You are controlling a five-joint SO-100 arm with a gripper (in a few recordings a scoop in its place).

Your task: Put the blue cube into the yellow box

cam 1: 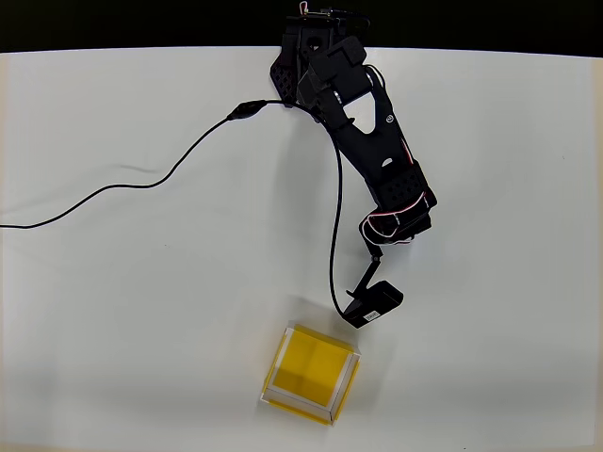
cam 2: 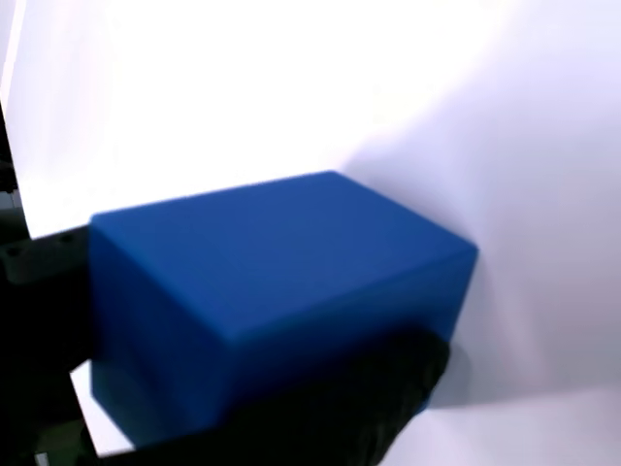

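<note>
The blue cube (cam 2: 281, 272) looms large and close in the wrist view, its top and two sides showing. My gripper (cam 2: 194, 340) is shut on it: one black finger (cam 2: 39, 282) presses its left side and the other (cam 2: 349, 408) its lower right. Whether the cube rests on the white table or hangs just above it, I cannot tell. In the overhead view the yellow box (cam 1: 311, 369) sits near the front edge with nothing inside, and the black arm (cam 1: 377, 160) reaches down from the back toward it, ending just above and to the right of the box. There the arm covers the cube.
A small black cabled block (cam 1: 372, 303) hangs off the arm's tip, close to the box's upper right corner. A black cable (cam 1: 141, 184) snakes from the arm's base across the left of the white table (cam 1: 141, 330).
</note>
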